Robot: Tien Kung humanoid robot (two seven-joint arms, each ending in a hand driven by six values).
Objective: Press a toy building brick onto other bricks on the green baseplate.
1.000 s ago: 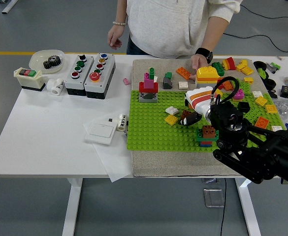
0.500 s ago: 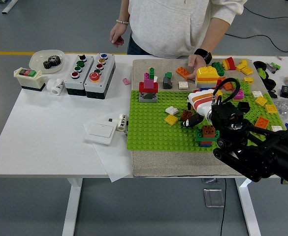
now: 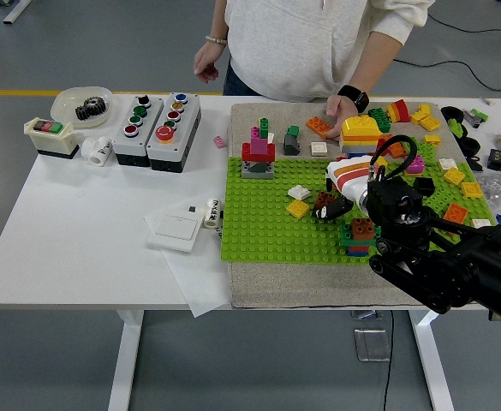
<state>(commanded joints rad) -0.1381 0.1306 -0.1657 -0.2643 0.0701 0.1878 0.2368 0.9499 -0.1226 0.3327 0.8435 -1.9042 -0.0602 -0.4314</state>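
A: What is laid out, from the biggest thing down?

B: A white table (image 3: 79, 248) is seen, with a beige mat (image 3: 319, 291) spread on it and one green baseplate (image 3: 267, 223) set on the mat. One right arm is brought in from the lower right; the left is not in view. A person's hand (image 3: 346, 107) is rested on the mat's far edge.

A: And the right hand (image 3: 340, 193)?

B: It is held over the baseplate's middle, white with orange stripes. A small dark brown brick (image 3: 325, 202) appears to be pinched at its fingertips, just above the studs, though the grip itself is partly hidden.

A: How is that brick judged to handle?

B: It is taken to be light, rigid plastic, smooth-sided and liable to slip, so it is best gripped on two opposite side walls, with the top left free for pressing.

A: What can be counted?

B: At least three built stacks are seen: a red and magenta tower (image 3: 258, 152) on the far left of the plate, a brown-topped stack (image 3: 361, 235) just beside the forearm, and a yellow-topped one by the person's hand. Two button boxes (image 3: 154, 127) are stood well to the left. The loose bricks at the right are too many and too overlapped to be counted
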